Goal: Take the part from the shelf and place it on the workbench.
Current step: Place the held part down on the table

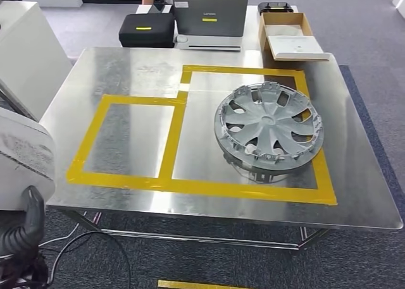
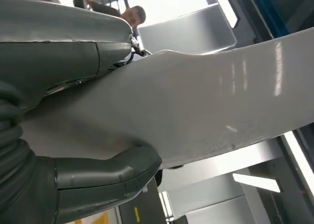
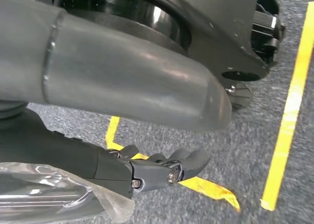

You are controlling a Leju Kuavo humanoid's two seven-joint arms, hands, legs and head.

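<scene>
the steel workbench (image 1: 119, 74) fills most of the head view, its far right corner hidden under a cardboard box (image 1: 286, 33) and its near edge free along the whole front. yellow tape (image 1: 172, 140) marks two boxes on it; the left one is bare. a grey wheel cover (image 1: 269, 128) lies inside the right box, its near rim close to the tape. at the picture's left edge a white panel part (image 1: 21, 153) is cut off, so its full shape cannot be made out. the left hand (image 2: 74, 111) grips this white part, thumb on one face and fingers on the other. the right hand (image 3: 148, 131) hangs over grey carpet (image 3: 251, 145), fingers bent and close together, holding nothing.
</scene>
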